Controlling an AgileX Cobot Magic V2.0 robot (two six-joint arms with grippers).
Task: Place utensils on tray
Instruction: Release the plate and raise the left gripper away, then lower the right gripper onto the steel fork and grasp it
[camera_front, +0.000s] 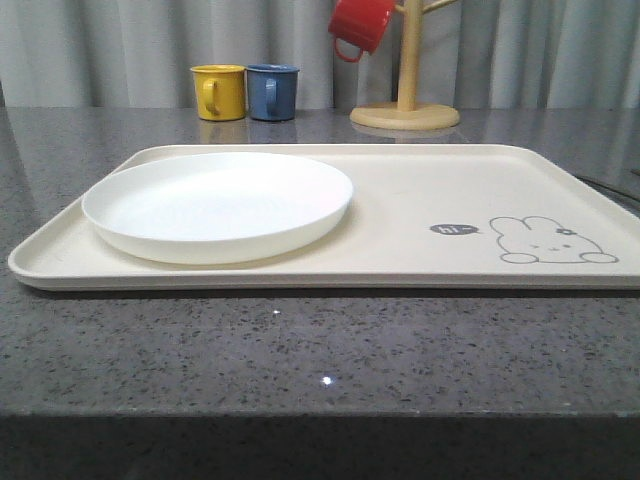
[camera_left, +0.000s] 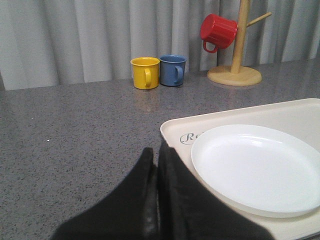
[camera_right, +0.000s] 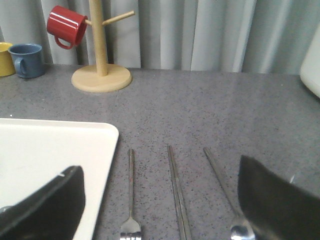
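We read two markings, both on tray (camera_front: 400, 200).

- Front view, right part of frame: grey speech bubble (camera_front: 454, 230) on tray floor, lettering "hi". Bubble sits just left of rabbit outline drawing (camera_front: 553, 242).
- Left wrist view, centre of frame: grey script (camera_left: 189, 137) near tray corner. We read "R" and start of next letter; remainder hidden behind plate (camera_left: 255, 167) rim.

We find no legible text on mugs, mug stand or utensils.
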